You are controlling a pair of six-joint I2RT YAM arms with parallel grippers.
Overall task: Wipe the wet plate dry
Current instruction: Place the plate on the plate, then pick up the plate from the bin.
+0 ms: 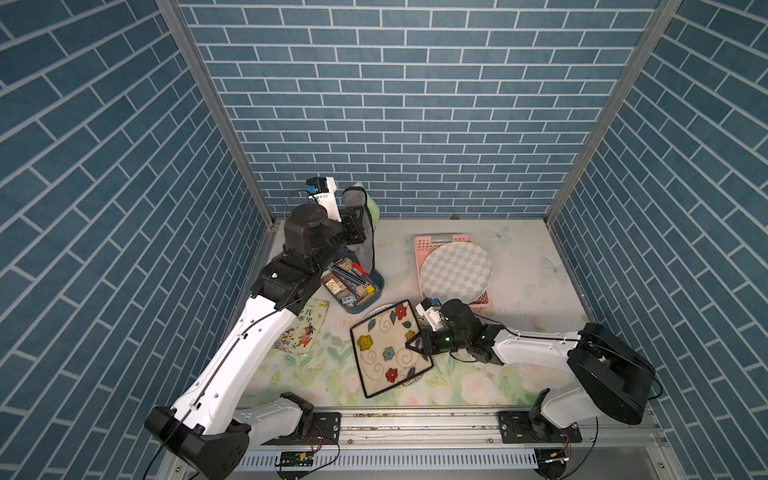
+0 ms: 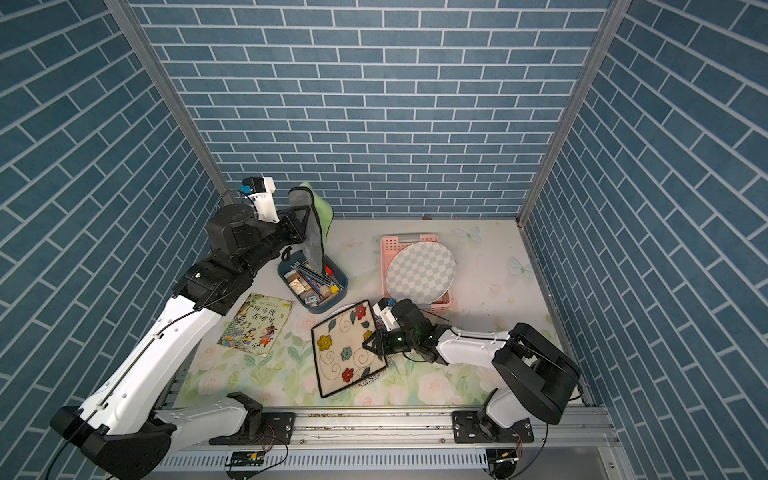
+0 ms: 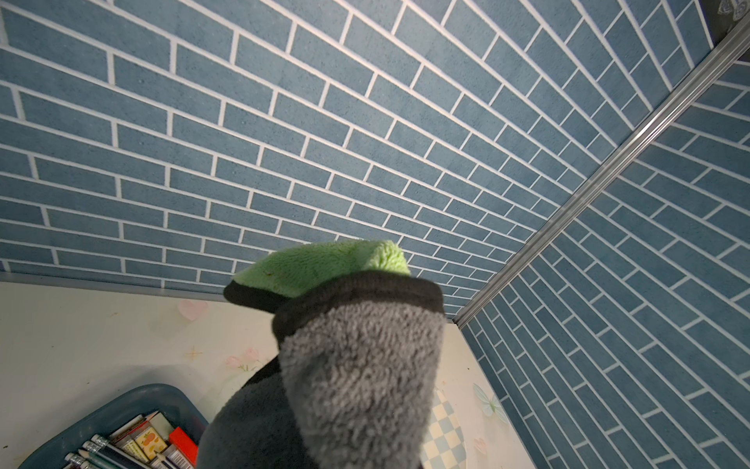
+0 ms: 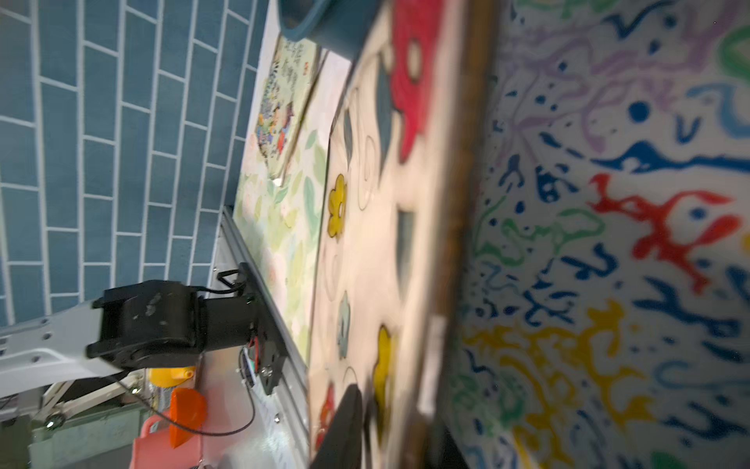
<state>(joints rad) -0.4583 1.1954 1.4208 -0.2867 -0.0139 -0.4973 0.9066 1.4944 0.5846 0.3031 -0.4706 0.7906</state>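
The plate is square and cream with coloured flowers and a dark rim. It rests tilted on a round squiggle-patterned plate near the table's front. My right gripper straddles its right rim. In the blurred right wrist view one finger is over the plate's face and the other under the rim, with the rim pinched between them, so the gripper is shut on it. My left gripper is raised at the back left, shut on a grey-and-green cloth that hangs down and hides its fingers.
A blue tray of pencils and small items sits under the hanging cloth. A pink basket at the back right holds a checkered round plate. A picture book lies at the left beside my left arm.
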